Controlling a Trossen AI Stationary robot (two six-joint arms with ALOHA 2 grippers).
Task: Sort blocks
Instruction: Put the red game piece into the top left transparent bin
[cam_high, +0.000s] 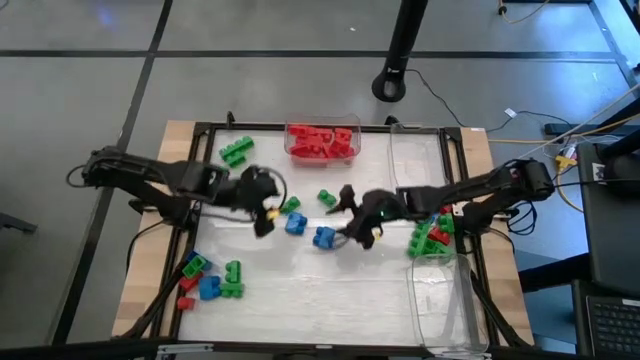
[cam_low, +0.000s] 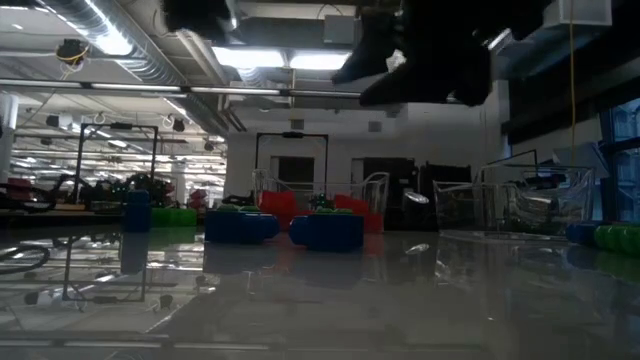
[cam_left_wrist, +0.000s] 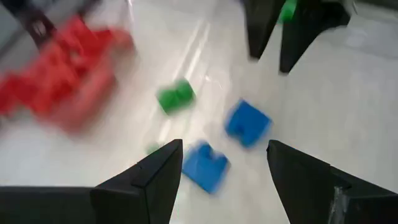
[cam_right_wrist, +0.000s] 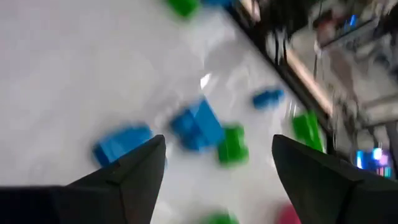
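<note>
Two blue blocks (cam_high: 295, 222) (cam_high: 323, 237) and two green ones (cam_high: 291, 205) (cam_high: 327, 198) lie loose on the white table's middle. My left gripper (cam_high: 266, 222) (cam_left_wrist: 224, 144) hangs open above them from the left, with a blue block (cam_left_wrist: 205, 165) on the table below its fingers. From the right, my right gripper (cam_high: 345, 225) (cam_right_wrist: 217, 138) hangs open over the same group, and blue blocks (cam_right_wrist: 198, 126) (cam_right_wrist: 123, 144) show ahead of it. Neither gripper carries a block. Red blocks (cam_high: 322, 140) fill a clear bin at the far edge.
A clear bin (cam_high: 432, 238) at the right stands beyond green and red blocks. A mixed cluster (cam_high: 205, 280) lies near the left front corner, and green blocks (cam_high: 237, 150) lie at the far left. A second clear bin (cam_high: 445, 310) stands at the near right. The two grippers are close together.
</note>
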